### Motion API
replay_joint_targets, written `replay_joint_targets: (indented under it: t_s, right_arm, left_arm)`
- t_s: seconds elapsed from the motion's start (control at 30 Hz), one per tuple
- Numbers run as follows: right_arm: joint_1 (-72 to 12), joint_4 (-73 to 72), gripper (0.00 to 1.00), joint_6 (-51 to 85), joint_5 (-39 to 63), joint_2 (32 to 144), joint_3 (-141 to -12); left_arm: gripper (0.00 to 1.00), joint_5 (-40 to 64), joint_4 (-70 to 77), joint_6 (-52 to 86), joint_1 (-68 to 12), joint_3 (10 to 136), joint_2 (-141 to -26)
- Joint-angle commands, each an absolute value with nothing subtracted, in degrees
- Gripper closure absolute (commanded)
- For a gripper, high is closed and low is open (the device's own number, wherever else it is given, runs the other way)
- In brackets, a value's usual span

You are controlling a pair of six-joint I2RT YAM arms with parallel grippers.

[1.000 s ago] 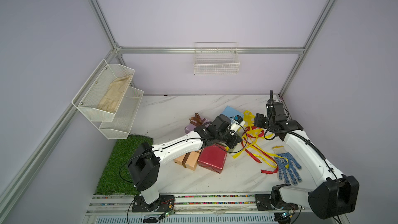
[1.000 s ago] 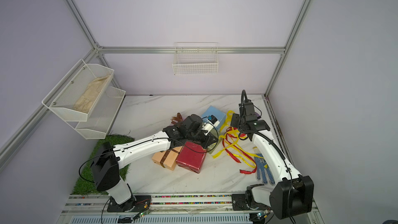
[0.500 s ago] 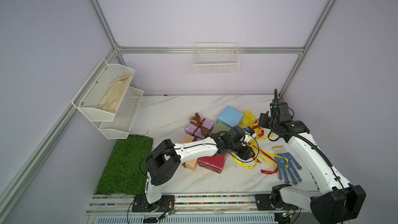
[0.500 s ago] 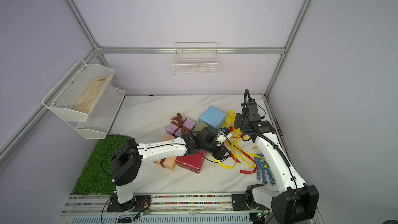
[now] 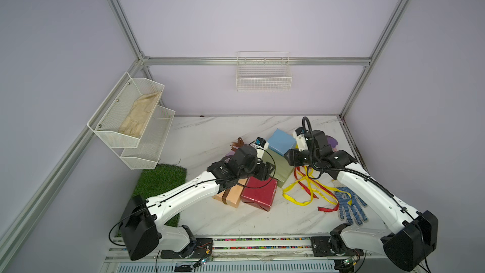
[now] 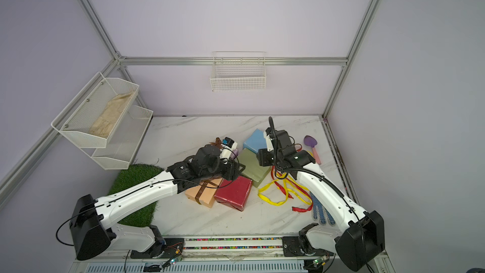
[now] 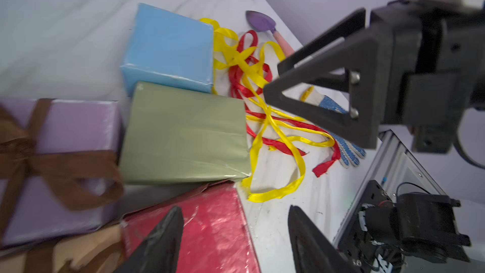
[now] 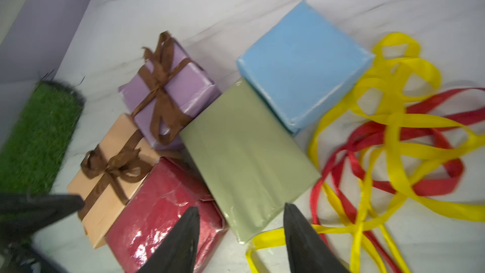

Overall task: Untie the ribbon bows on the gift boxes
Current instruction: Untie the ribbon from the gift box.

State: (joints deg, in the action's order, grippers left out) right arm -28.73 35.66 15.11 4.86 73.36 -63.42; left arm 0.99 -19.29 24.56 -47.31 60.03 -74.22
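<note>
Five gift boxes sit clustered mid-table. The lilac box (image 8: 189, 87) and the peach box (image 8: 115, 179) each carry a tied brown ribbon bow (image 8: 160, 85) (image 8: 112, 166). The dark red box (image 5: 259, 193), olive green box (image 5: 280, 169) and light blue box (image 5: 282, 141) are bare. Loose yellow ribbons (image 5: 301, 190) and a red ribbon (image 5: 326, 208) lie tangled to their right. My left gripper (image 7: 235, 208) hangs open and empty over the dark red box's edge. My right gripper (image 8: 241, 206) is open and empty above the olive box's near corner.
A blue-dotted glove (image 5: 350, 206) lies by the ribbons, and a purple spoon (image 6: 311, 143) sits near the right wall. A green grass mat (image 5: 160, 182) covers the front left. White wire baskets (image 5: 263, 77) (image 5: 131, 119) hang on the back and left walls.
My left arm reached right with a yellow ribbon, then drew back over the dark red box with its jaws open. The ribbon now lies loose. My right gripper moved toward the olive box.
</note>
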Motion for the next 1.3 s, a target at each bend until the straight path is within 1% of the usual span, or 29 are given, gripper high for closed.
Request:
replay_joint_targets:
  t_s: [0.0,0.1,0.2,0.4,0.5,0.8,0.87,1.07,1.27]
  right_arm:
    - [-34.6,32.1,0.48,14.4,6.6,77.9,-65.0]
    - [-40.1,30.7,0.49,13.2,6.8,82.8,-66.4]
    - [-43.9,29.1,0.53,13.0,7.6,86.5,-68.1]
    - [-49.2,27.8,0.58,12.1,7.3,93.1,-72.3]
    - [-50.5,27.3,0.61,12.5,7.5,95.9,-73.8]
    - [-51.9,27.0,0.66,15.0,6.3,102.4,-76.9]
    - [-51.9,25.3,0.66,15.3,6.3,103.0,-77.2]
    - [-51.9,26.3,0.67,15.8,5.4,106.5,-79.7]
    - [-51.9,28.0,0.69,16.3,2.3,108.5,-81.3]
  left_arm:
    - [0.35,-4.8,-23.3,25.4,-43.8,54.1,-68.1]
    - [0.35,-5.8,-24.6,26.0,-40.4,49.5,-62.5]
    - [0.37,-6.3,-25.8,27.0,-37.3,45.8,-57.9]
    - [0.40,-4.5,-24.6,29.8,-32.4,39.0,-52.6]
    - [0.41,-2.9,-23.6,30.6,-30.1,36.6,-52.4]
    - [0.43,3.8,-19.2,31.3,-22.4,32.6,-53.7]
    - [0.44,4.8,-18.5,31.2,-21.3,32.1,-54.2]
    - [0.47,5.5,-16.8,31.0,-19.0,31.4,-57.4]
    - [0.48,7.7,-13.7,31.1,-17.8,30.4,-59.7]
